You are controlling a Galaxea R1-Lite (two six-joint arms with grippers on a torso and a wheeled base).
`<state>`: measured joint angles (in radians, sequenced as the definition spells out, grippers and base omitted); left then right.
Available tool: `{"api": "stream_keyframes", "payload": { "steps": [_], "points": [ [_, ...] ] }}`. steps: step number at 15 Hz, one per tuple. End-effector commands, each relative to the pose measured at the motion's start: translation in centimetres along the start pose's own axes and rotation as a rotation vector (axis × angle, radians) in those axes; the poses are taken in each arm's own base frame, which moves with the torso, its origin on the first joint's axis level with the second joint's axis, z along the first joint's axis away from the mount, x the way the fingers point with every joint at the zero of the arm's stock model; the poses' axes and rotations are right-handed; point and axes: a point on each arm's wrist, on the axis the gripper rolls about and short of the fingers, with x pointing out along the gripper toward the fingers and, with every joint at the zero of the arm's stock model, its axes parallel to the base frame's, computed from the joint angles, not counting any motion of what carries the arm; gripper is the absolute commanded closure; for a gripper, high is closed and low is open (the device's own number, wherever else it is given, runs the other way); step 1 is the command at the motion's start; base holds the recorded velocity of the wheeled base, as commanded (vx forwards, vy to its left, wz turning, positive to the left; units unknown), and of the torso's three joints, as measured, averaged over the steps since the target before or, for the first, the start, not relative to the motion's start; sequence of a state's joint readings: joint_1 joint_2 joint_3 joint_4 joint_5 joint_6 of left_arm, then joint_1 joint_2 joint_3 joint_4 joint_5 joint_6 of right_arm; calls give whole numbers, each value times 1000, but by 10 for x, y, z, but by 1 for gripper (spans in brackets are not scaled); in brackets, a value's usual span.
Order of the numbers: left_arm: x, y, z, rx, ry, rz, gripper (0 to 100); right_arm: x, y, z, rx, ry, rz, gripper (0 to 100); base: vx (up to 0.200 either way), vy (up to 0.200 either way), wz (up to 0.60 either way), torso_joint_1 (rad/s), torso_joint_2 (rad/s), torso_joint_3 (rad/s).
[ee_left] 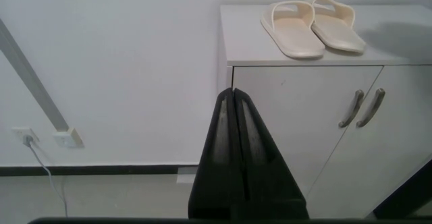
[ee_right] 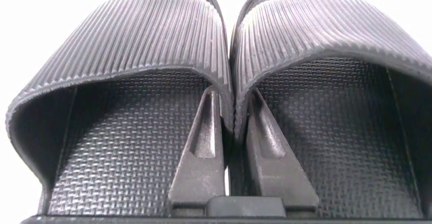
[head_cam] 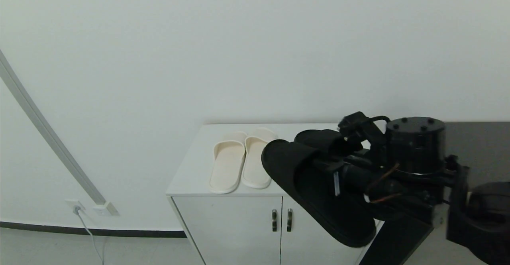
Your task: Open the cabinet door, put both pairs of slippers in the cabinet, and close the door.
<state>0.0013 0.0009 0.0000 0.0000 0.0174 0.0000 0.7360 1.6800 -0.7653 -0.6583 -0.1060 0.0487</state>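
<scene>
Two ribbed black slippers (ee_right: 155,55) pinched between wedge-shaped right fingers (ee_right: 201,150)

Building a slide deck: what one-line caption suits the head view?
Right gripper holds the black slippers by the closed cabinet; cream slippers rest on its top.

In the head view the black slippers (head_cam: 318,185) and the arm holding them hide the cabinet (head_cam: 191,177) top's right edge and much of its right door (head_cam: 299,241). The cabinet's lower part runs off the bottom edge. In the right wrist view the slippers' near ends are cut off.
</scene>
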Motion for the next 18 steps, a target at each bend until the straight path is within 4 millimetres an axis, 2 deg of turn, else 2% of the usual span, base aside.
{"api": "stream_keyframes", "payload": {
  "steps": [1,2,7,12,18],
  "points": [
    [0,0,0,0,1,1,100,-65,0,-1,-11,-38,188,100,0,0,0,0,0,0],
    [0,0,0,-2,1,0,100,-73,0,-6,-10,-17,233,100,0,0,0,0,0,0],
    [0,0,0,0,1,0,100,-69,3,-17,-12,40,282,100,0,0,0,0,0,0],
    [0,0,0,0,1,0,100,-68,2,-26,-27,66,278,100,-200,0,0,7,2,2],
    [0,0,0,0,1,1,100,-69,2,-28,-30,73,281,100,0,0,0,0,0,0]
  ]
}}
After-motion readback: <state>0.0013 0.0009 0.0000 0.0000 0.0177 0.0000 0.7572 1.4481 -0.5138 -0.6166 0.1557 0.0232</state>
